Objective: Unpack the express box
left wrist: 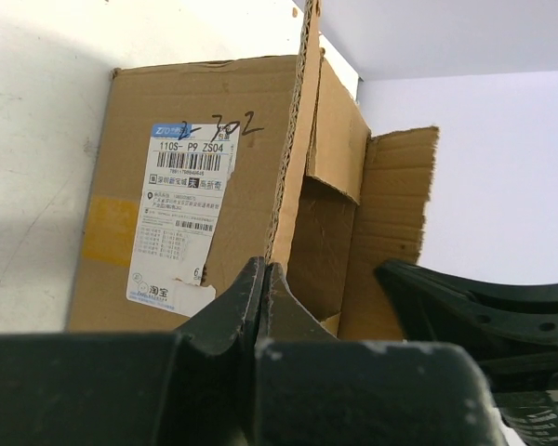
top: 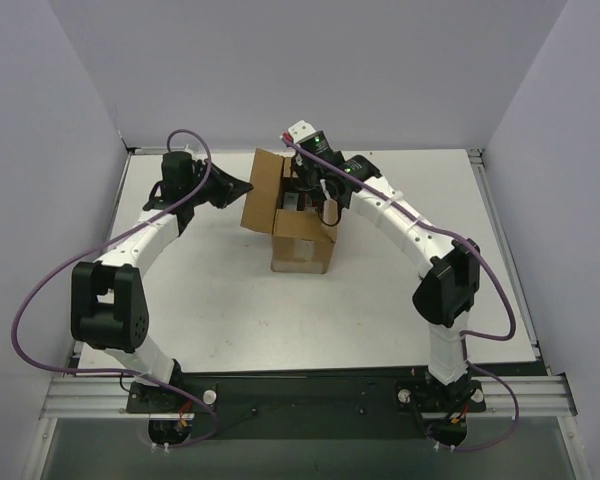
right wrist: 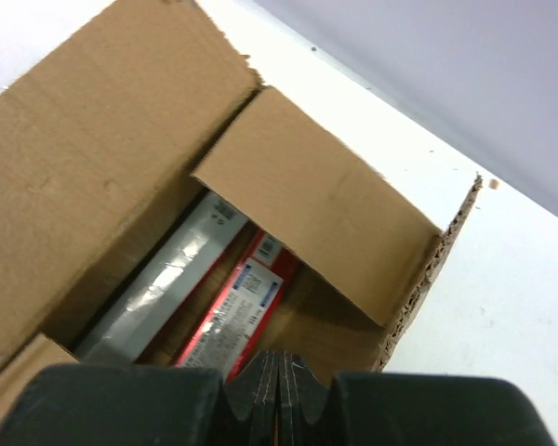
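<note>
The express box [top: 302, 245] stands mid-table with its top flaps open; its pale label faces me in the left wrist view, on the express box [left wrist: 121, 214]. My left gripper [top: 246, 186] [left wrist: 266, 268] is shut, its tips pinching the outer edge of the raised left flap [left wrist: 293, 167]. My right gripper [top: 326, 210] [right wrist: 281, 358] is shut and reaches down into the open box [right wrist: 65, 139]. Just below its tips lie a flat red pack [right wrist: 237, 302] and a silver pack [right wrist: 163, 279]. Nothing shows between its fingers.
The white table [top: 230, 300] is walled by pale panels at the left, back and right. In the left wrist view the right arm's dark body [left wrist: 484, 307] sits close by the box. A far flap [right wrist: 325, 204] hangs over the box's opening.
</note>
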`<state>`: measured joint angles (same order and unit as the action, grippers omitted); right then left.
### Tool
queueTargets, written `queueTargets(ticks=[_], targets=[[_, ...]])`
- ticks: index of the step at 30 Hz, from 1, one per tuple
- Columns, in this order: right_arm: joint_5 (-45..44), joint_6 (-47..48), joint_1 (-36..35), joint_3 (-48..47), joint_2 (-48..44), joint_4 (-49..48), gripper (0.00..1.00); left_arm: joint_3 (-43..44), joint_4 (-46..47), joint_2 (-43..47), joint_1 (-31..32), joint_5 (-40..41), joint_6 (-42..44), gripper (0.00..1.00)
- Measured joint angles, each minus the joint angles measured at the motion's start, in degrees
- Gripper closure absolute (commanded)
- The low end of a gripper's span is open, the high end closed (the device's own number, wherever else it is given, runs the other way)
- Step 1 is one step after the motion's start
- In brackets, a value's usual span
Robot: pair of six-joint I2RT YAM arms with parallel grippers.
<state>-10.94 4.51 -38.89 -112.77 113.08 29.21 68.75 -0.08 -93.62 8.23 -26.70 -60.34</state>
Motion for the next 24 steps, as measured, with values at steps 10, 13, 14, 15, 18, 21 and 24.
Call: queueTargets(ticks=[10, 13, 14, 15, 18, 21, 24], targets=[[-3.3, 0.0, 3.0, 6.6, -3.8, 2.1, 0.54, 1.1, 0.3, -1.2, 0.0, 0.1, 0.6, 1.0], [-3.0, -1.0, 3.2, 7.5, -3.8, 2.7, 0.49, 1.1, 0.3, -1.2, 0.0, 0.1, 0.6, 1.0], [-2.7, -1.9, 3.3, 7.8, -3.8, 2.9, 0.48, 1.1, 0.3, -1.2, 0.0, 0.1, 0.6, 1.0], [-2.5, -2.8, 3.4, 8.0, -3.8, 3.0, 0.48, 1.1, 0.3, -1.2, 0.0, 0.1, 0.6, 1.0], [-1.4, -5.3, 4.3, 8.6, -3.8, 3.4, 0.47, 1.2, 0.3, -1.3, 0.1, 0.1, 0.7, 1.0], [0.2, -8.1, 5.4, 8.9, -3.5, 3.9, 0.48, 1.2, 0.3, -1.4, 0.3, 0.1, 0.8, 1.0], [1.3, -10.4, 6.1, 8.9, -2.8, 4.3, 0.52, 1.2, 0.4, -1.4, 0.4, 0.1, 1.0, 1.0]])
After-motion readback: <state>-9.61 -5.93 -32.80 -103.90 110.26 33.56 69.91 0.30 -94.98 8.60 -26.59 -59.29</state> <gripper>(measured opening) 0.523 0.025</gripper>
